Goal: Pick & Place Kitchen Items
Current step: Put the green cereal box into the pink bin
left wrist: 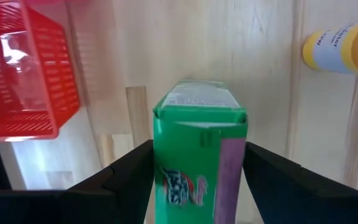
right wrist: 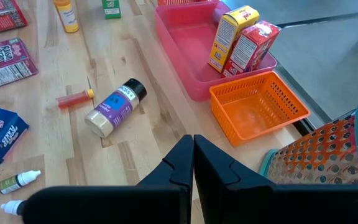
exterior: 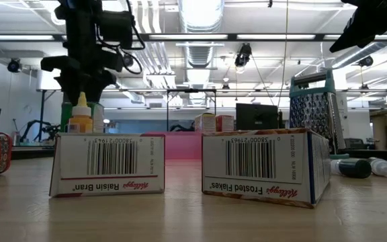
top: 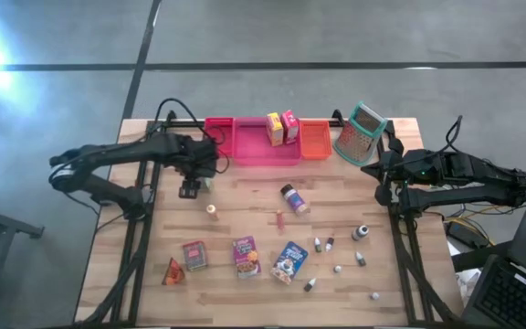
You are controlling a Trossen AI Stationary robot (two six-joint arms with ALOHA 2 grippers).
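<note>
Once holding the green box [left wrist: 199,155], the left claw [left wrist: 197,180] should carry it level, probably toward the pink tray [top: 261,146]; right claw [right wrist: 193,163] waits closed.

Dark jointed arms (black cables)

left gripper [left wrist: 199,180] pointed down over table's far left, dark fingers [left wrist: 120,177] spread apart; right gripper [right wrist: 193,163] hung at far right, fingers pressed together.
</note>
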